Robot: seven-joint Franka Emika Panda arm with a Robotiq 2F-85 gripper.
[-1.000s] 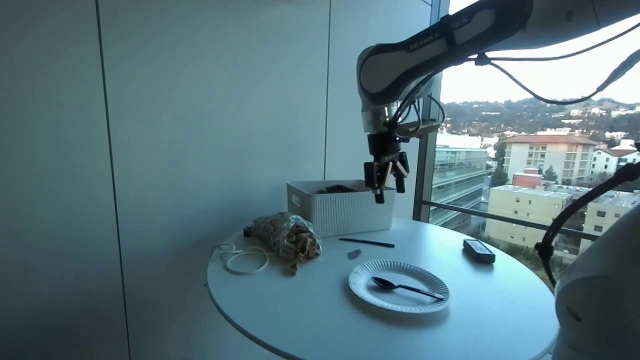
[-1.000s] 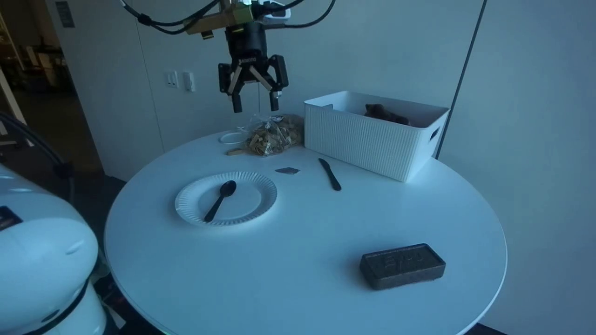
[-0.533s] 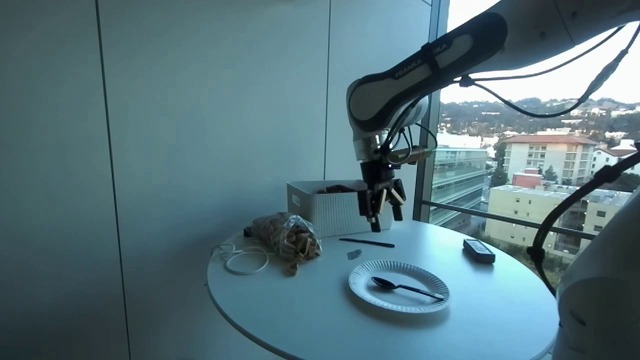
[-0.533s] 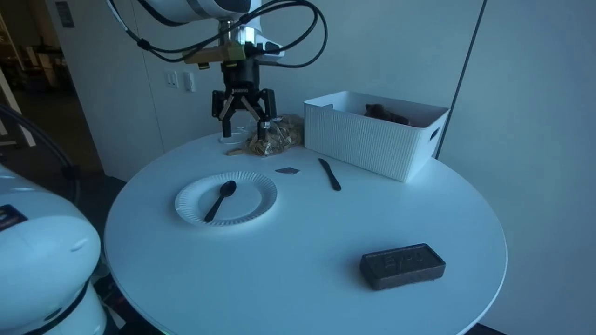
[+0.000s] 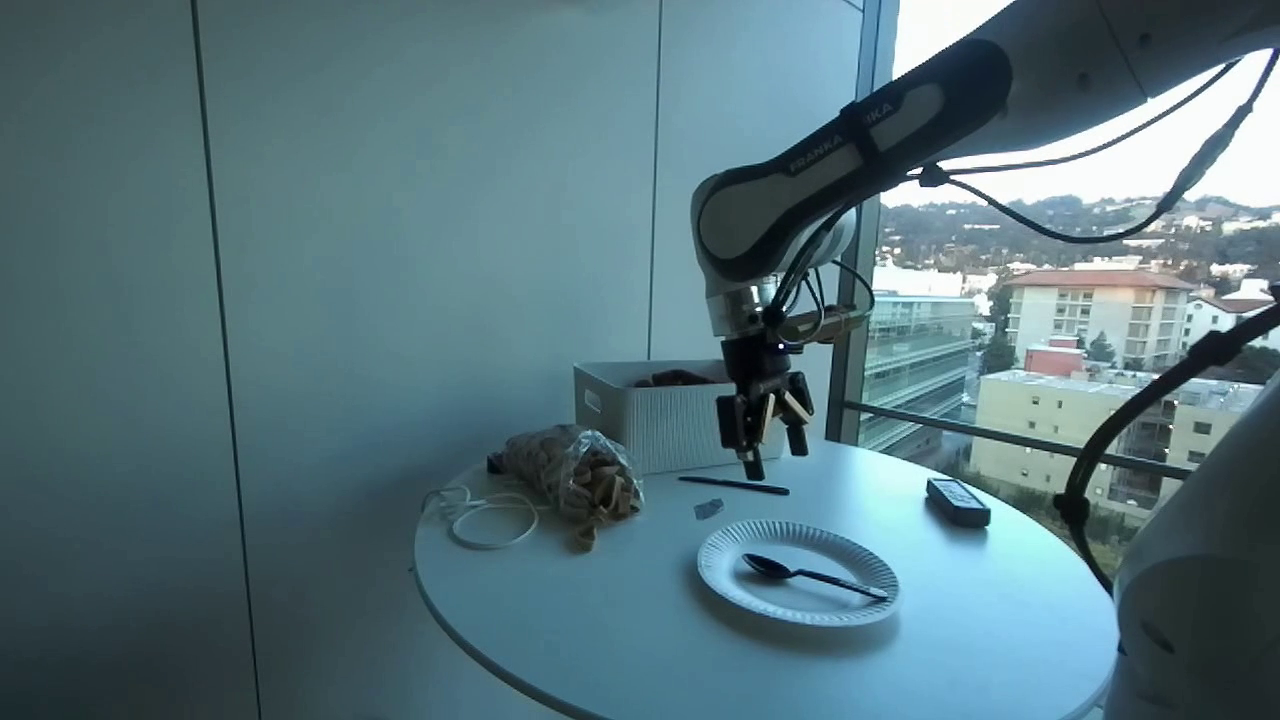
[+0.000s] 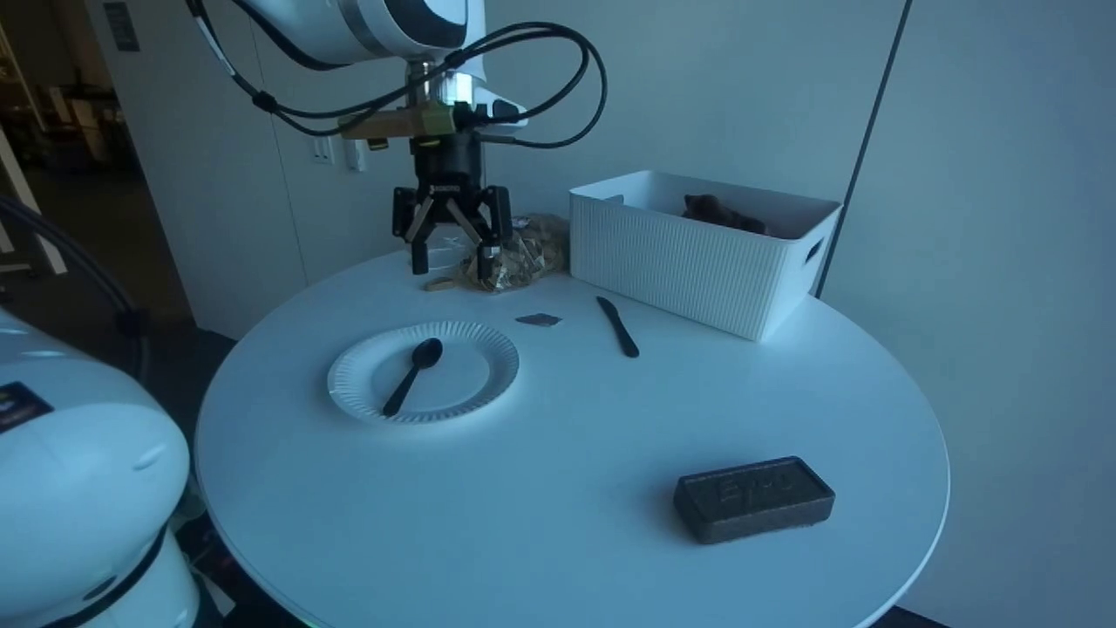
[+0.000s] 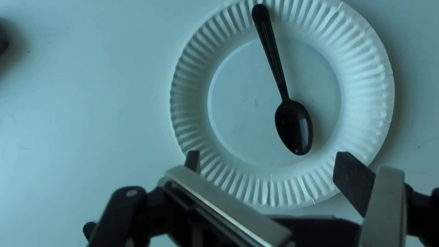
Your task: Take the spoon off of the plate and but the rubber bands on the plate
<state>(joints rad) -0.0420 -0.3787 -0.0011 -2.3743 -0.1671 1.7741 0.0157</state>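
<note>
- Gripper (image 6: 452, 264) has been brought down a fair bit; a grab at the spoon (image 7: 281, 81) is probably being lined up, 0 of 2 moves done.
- Gripper's spread wide, nothing being held.
- Spoon's laid on the plate (image 7: 363, 85), handle (image 7: 270, 44) over its edge; bands (image 5: 603, 485) bagged near the box (image 6: 680, 262).
- Plate and block (image 6: 754, 499) are set well apart, so spoon could be parked between.

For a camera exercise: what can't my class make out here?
Inside the box: mostly hidden by its walls in both exterior views.
Rubber bands: partly behind the gripper in an exterior view.
Dark thing: cut off by the wrist view's left edge.
Markings on the block: too small in an exterior view.
</note>
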